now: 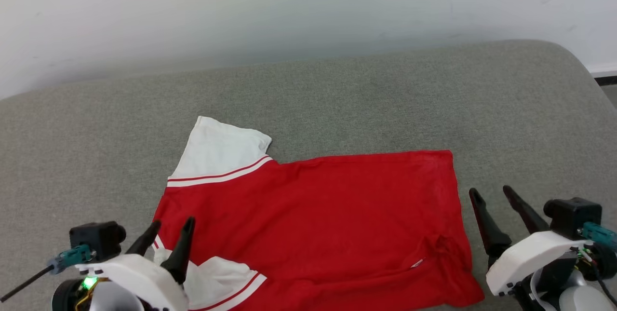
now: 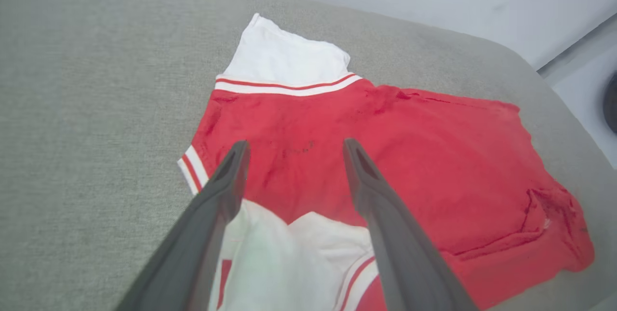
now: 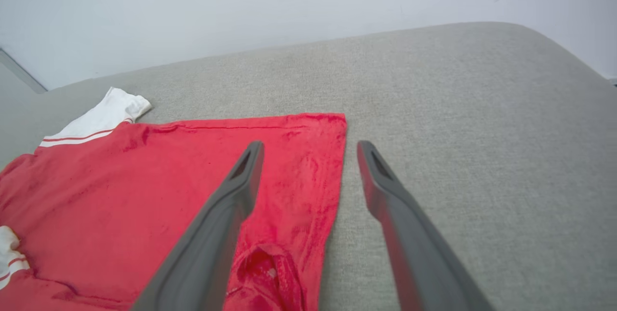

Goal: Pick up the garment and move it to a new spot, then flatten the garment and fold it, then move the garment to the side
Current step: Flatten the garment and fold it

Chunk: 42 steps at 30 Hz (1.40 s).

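Both spread and empty: left end effector (image 1: 173, 222) lower left, right end effector (image 1: 491, 189) lower right; garment (image 1: 328, 209) between, likely flattened for folding.

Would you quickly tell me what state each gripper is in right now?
Left gripper: open, holding nothing, at the sleeve end of the garment.
Right gripper: open, holding nothing.

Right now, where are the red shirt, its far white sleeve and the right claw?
red shirt (image 1: 313, 214), head view, middle of its red body.
far white sleeve (image 1: 221, 149), head view, centre of the white cloth.
right gripper (image 1: 491, 190), head view, midway between its open fingertips.
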Motion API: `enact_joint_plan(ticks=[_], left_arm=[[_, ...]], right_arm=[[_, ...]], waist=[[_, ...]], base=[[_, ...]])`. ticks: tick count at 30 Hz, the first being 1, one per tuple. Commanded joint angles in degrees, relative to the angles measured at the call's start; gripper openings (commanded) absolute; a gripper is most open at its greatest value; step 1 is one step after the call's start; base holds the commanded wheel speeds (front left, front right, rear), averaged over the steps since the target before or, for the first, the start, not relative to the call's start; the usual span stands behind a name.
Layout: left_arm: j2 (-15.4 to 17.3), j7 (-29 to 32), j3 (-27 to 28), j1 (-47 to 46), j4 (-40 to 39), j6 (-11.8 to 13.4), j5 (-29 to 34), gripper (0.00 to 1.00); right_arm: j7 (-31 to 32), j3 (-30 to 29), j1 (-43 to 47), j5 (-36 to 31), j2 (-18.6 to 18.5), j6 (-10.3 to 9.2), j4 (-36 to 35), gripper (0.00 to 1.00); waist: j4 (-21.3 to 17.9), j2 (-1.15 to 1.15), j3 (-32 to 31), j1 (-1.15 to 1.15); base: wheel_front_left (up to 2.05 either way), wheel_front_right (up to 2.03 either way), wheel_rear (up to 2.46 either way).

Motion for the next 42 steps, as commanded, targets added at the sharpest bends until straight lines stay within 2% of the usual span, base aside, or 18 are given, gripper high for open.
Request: enact_joint_plan(ticks=[1, 9, 13, 16, 21, 28, 35, 42], left_arm=[[-0.6, -1.7, -0.6, -1.4, -0.2, 0.3, 1.2, 1.0], [-4.1, -12.9, -3.2, -12.8, 4.5, -0.5, 8.2, 1.0], [-4.8, -13.6, -3.3, -20.8, 10.5, -2.0, 7.6, 1.0], [-3.8, -11.8, -2.7, -27.0, 15.9, -3.3, 6.6, 1.0], [-0.4, -3.3, -2.6, -36.5, 25.1, -6.3, 4.1, 1.0], [5.7, 13.7, -3.7, -46.8, 36.1, -8.5, 1.4, 1.0], [11.0, 25.7, -4.4, -51.7, 42.1, -8.4, 0.7, 1.0], [12.2, 38.2, -7.0, -50.5, 47.4, -7.9, -0.6, 1.0]], right_arm=[[-1.1, -0.5, -1.0, -0.7, 0.8, 0.0, -0.7, 1.0], [-4.4, -3.7, -4.5, -4.1, 4.3, 0.0, -4.9, 1.0], [-4.0, -3.8, -6.6, -3.8, 5.3, 0.0, -6.4, 1.0], [-4.1, -3.4, -8.1, -3.7, 5.8, 0.0, -6.7, 1.0], [-4.9, -2.7, -10.0, -3.4, 6.4, 0.0, -5.8, 1.0], [-6.6, -1.5, -11.8, -1.9, 6.8, 0.0, -3.5, 1.0], [-9.1, 0.2, -13.2, 0.9, 6.9, 0.0, -0.4, 1.0], [-10.8, 1.3, -14.1, 2.7, 6.9, 0.0, 2.4, 1.0]], waist=[[-0.3, 0.0, 0.5, 0.0], [-1.5, 0.0, 6.2, 0.0], [-2.7, 0.0, 9.8, 0.0], [-3.8, 0.0, 11.8, 0.0], [-5.8, 0.0, 14.1, 0.0], [-9.4, 0.0, 16.9, 0.0], [-12.7, 0.0, 20.0, 0.0], [-13.9, 0.0, 21.8, 0.0]], base=[[0.0, 0.0, 0.0], [0.0, 0.0, 0.0], [0.0, 0.0, 0.0], [0.0, 0.0, 0.0], [0.0, 0.0, 0.0], [0.0, 0.0, 0.0], [0.0, 0.0, 0.0], [0.0, 0.0, 0.0]])
